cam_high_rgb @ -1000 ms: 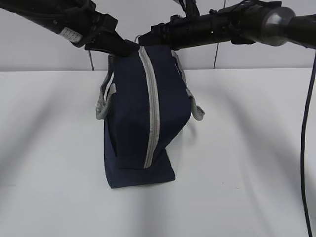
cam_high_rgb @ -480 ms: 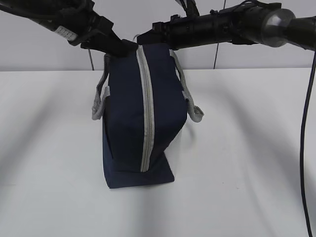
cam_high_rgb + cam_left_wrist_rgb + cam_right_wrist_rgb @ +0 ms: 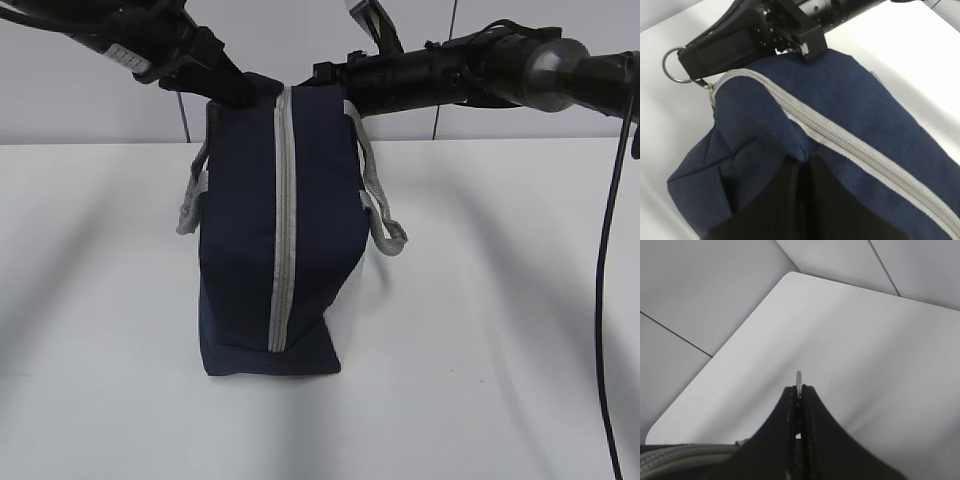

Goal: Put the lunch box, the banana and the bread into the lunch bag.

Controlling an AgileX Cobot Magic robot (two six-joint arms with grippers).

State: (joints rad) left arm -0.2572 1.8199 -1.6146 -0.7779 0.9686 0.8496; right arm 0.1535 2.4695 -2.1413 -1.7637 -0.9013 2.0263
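Observation:
The navy lunch bag (image 3: 238,230) stands on the white table, its grey zipper (image 3: 281,220) shut along the whole length that shows. My left gripper (image 3: 243,90) is shut on a fold of the bag's fabric at its far top end; the wrist view shows its fingers (image 3: 785,200) pinching that fold. My right gripper (image 3: 300,78) is shut on the metal ring pull (image 3: 674,65), whose edge sticks out between its fingertips (image 3: 799,377). The lunch box, banana and bread are out of view.
Grey strap handles hang on the bag's left side (image 3: 190,205) and right side (image 3: 385,225). A black cable (image 3: 606,280) hangs at the right edge. A pale wall stands behind the table's (image 3: 500,300) far edge.
The bag has shifted left and straightened, so the zipper now runs nearly vertical. The left gripper moved slightly left and the right one slightly down while keeping their holds.

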